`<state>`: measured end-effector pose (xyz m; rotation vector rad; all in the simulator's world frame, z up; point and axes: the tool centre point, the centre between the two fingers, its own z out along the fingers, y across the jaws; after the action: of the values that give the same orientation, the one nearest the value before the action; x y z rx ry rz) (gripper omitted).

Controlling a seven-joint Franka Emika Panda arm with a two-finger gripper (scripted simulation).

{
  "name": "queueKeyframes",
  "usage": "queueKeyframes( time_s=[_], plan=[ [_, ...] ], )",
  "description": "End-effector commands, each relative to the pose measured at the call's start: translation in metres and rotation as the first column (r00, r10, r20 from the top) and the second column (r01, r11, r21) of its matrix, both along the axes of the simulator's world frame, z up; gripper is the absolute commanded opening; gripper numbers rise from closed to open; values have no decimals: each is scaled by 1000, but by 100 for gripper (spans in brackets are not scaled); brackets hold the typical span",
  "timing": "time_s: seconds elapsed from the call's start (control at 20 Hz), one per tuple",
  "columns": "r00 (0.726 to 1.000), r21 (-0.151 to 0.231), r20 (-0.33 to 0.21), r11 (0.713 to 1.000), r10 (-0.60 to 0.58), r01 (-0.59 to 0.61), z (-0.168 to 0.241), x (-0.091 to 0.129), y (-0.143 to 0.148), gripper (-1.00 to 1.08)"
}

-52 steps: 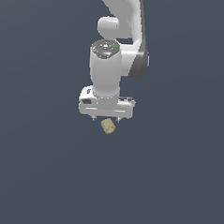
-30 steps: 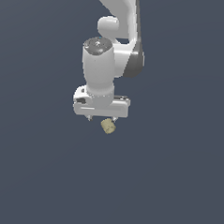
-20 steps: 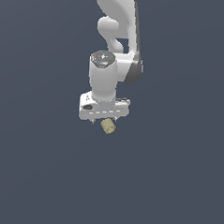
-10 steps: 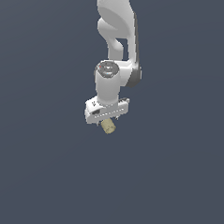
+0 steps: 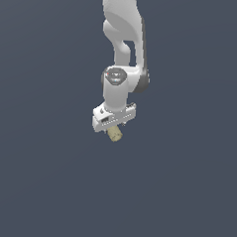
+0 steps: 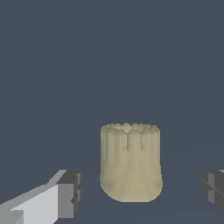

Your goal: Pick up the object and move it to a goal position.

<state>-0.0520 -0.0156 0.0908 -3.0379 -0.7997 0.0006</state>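
The object point(image 5: 114, 134) is a small stubby tan cylinder with a rough, ribbed skin. In the exterior view it shows just below the white hand of the arm. My gripper point(image 5: 113, 128) hangs directly over it, the hand turned at a slant. The wrist view shows the object point(image 6: 130, 162) large, between the two dark fingertips point(image 6: 70, 192). My gripper point(image 6: 142, 190) is open there, with a clear gap on each side of the cylinder, so neither pad touches it.
A plain dark blue-grey surface point(image 5: 185, 194) fills both views. The white arm point(image 5: 123, 36) rises from the hand toward the top of the exterior view. No other objects or edges show.
The hand has turned about its axis and now sits at a slant, and the arm above it has straightened. The tan cylinder has stayed at the same spot.
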Motion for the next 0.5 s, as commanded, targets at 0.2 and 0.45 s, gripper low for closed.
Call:
queueKeyframes(
  time_s=[0.2,0.45],
  plan=[
    [1000,0,0,1000,1,-1,-8,0,0,100],
    [1000,0,0,1000,4,-4,-32,-1,0,100]
  ],
)
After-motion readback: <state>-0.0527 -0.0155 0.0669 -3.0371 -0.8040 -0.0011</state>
